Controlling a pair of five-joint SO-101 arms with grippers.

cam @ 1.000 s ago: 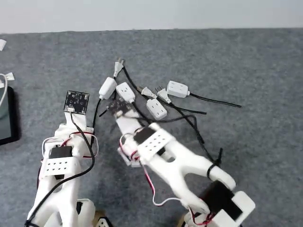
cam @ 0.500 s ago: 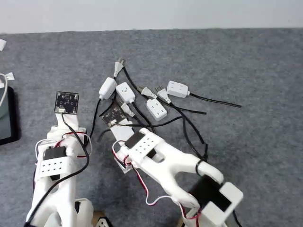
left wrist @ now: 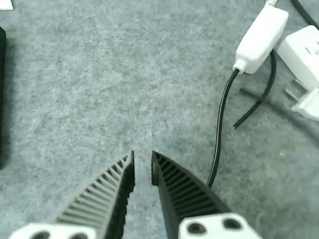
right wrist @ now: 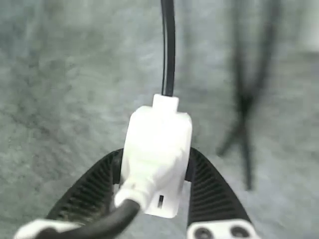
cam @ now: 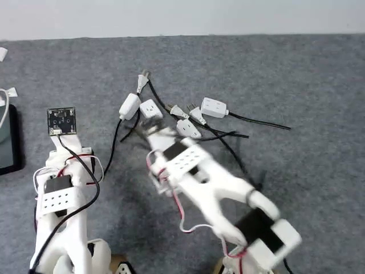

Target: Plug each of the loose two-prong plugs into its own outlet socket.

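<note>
My right gripper [right wrist: 155,157] is shut on a white connector body [right wrist: 157,134] with a black cord [right wrist: 167,45] running out of its far end. In the high view this arm is blurred, and its gripper [cam: 155,130] sits at the near side of the cord cluster. Around it lie white outlet sockets [cam: 149,108] [cam: 188,128] [cam: 214,107] and loose two-prong plugs [cam: 142,76] [cam: 177,110] [cam: 197,115]. My left gripper [left wrist: 142,155] hangs over bare carpet to the left, its fingers nearly together and holding nothing. A white adapter [left wrist: 261,32] and a socket [left wrist: 304,50] lie beyond it.
Black cords [cam: 228,134] cross and tangle through the cluster and trail off to the right. A dark flat device [cam: 7,142] lies at the table's left edge. Grey carpet [cam: 296,74] covers the table.
The left arm has swung to the left, away from the cluster. The right arm pulled back slightly, then pushed toward the sockets with the white connector held.
</note>
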